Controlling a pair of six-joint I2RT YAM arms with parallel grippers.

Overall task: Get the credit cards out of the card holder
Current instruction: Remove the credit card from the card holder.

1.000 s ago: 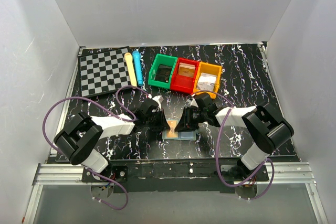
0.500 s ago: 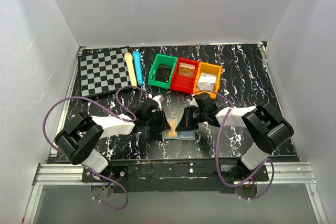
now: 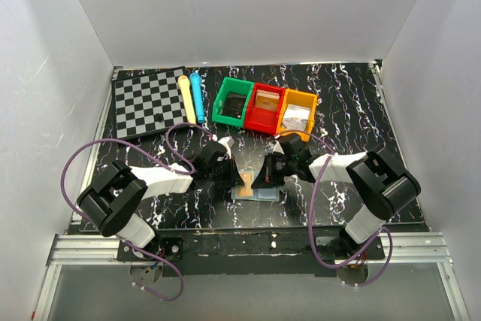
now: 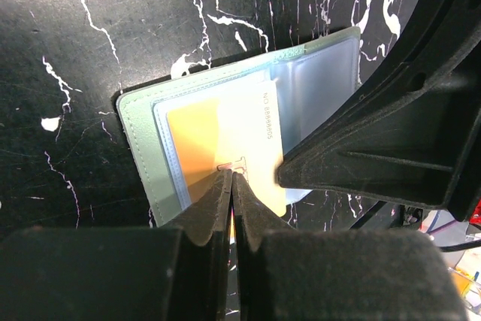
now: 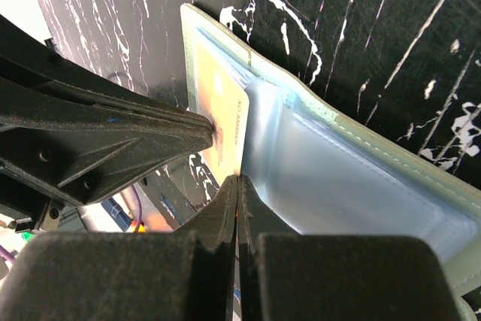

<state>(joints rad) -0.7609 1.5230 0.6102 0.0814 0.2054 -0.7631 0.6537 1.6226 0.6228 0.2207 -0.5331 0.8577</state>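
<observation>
Two claws meet over the card holder (image 4: 143,122), which lies open and flat on the black marbled worktop (image 3: 338,110). A tan-orange credit card (image 4: 225,133) sits partly in the clear sleeve of the holder's left panel, with its long edge beside the holder's fold. The left claw (image 4: 231,174) is closed tight, fingertips together and touching the card near its lower edge. The right claw (image 5: 238,180) is also closed, its tips at the card's edge by the fold. Whether either pinches the card cannot be told. Beyond the holder stand a green bin (image 3: 233,101), a red bin (image 3: 264,107) and an orange bin (image 3: 297,113).
</observation>
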